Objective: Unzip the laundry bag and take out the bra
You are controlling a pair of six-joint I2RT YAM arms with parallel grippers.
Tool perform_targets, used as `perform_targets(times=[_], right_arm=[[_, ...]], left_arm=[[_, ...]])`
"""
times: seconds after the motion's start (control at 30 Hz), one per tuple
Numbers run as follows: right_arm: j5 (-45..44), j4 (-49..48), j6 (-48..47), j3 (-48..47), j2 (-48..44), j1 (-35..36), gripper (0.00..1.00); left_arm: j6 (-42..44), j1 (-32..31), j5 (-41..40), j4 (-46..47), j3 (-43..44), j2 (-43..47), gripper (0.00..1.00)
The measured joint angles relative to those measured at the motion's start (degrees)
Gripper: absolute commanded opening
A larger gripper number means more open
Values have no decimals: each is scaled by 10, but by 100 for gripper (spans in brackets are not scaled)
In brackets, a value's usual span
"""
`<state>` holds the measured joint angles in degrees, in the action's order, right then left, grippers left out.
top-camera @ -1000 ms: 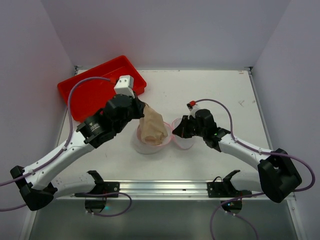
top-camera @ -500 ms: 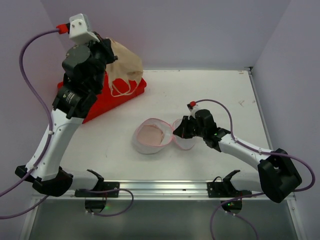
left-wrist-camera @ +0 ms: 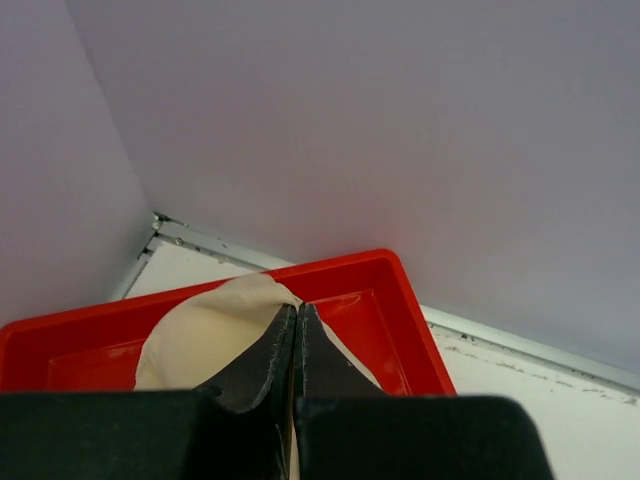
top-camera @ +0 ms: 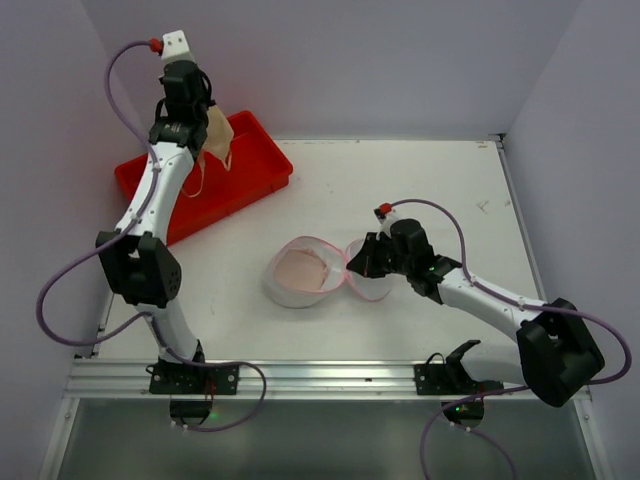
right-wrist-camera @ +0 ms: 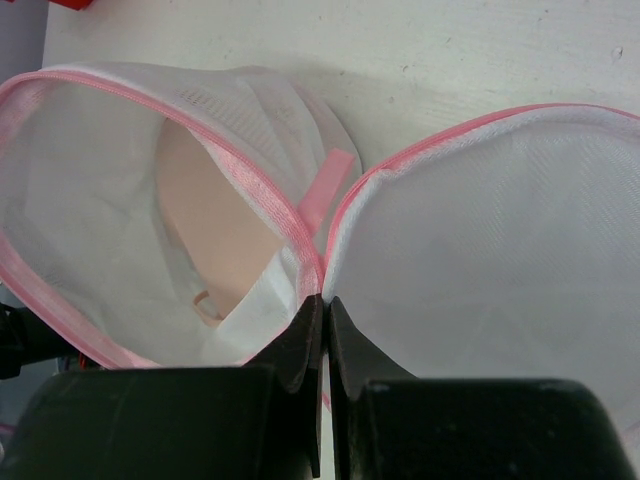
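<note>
The laundry bag (top-camera: 300, 275) lies open mid-table, white mesh with a pink zipper rim, its lid (top-camera: 370, 272) flapped to the right. My right gripper (top-camera: 354, 266) is shut on the rim where lid and body meet, as the right wrist view (right-wrist-camera: 323, 300) shows. A peach surface (right-wrist-camera: 215, 225) with a small loop shows inside the bag (right-wrist-camera: 90, 190). My left gripper (top-camera: 203, 125) is raised at the far left, shut on the beige bra (top-camera: 218, 135), which hangs over the red tray (top-camera: 245, 175). In the left wrist view the closed gripper (left-wrist-camera: 295, 308) pinches the bra (left-wrist-camera: 200, 325).
The red tray (left-wrist-camera: 395, 305) sits at the far left corner, close to the back and left walls. The raised left arm stands along the table's left edge. The right arm lies low across the right front of the table.
My left gripper has lifted the bra out of the bag and carried it up and left over the red tray. The right gripper has held the bag's rim in place.
</note>
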<state>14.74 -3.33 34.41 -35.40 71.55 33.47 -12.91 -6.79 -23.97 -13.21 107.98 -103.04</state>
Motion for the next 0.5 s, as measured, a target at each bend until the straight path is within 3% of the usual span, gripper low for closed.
perform_targets(times=[0.17,0.23,0.27,0.33,0.4,0.5], right_arm=[[0,9,-4,-1,1,0,0],[2,12,-6,-3,4,0,0],[2,13,-7,-5,7,0,0],[2,17,-11,-10,13,0,0],[2,18,-14,-14,16,0,0],[2,22,-19,-18,17,0,0]], left_arm=[[-18,7,39,39,-5,-99,0],[-28,6,50,55,-5,-142,22],[-31,6,57,57,-5,-161,43],[-37,5,71,52,-5,-189,73],[-41,5,87,43,-17,-192,94],[-55,-3,91,20,-34,-158,100]])
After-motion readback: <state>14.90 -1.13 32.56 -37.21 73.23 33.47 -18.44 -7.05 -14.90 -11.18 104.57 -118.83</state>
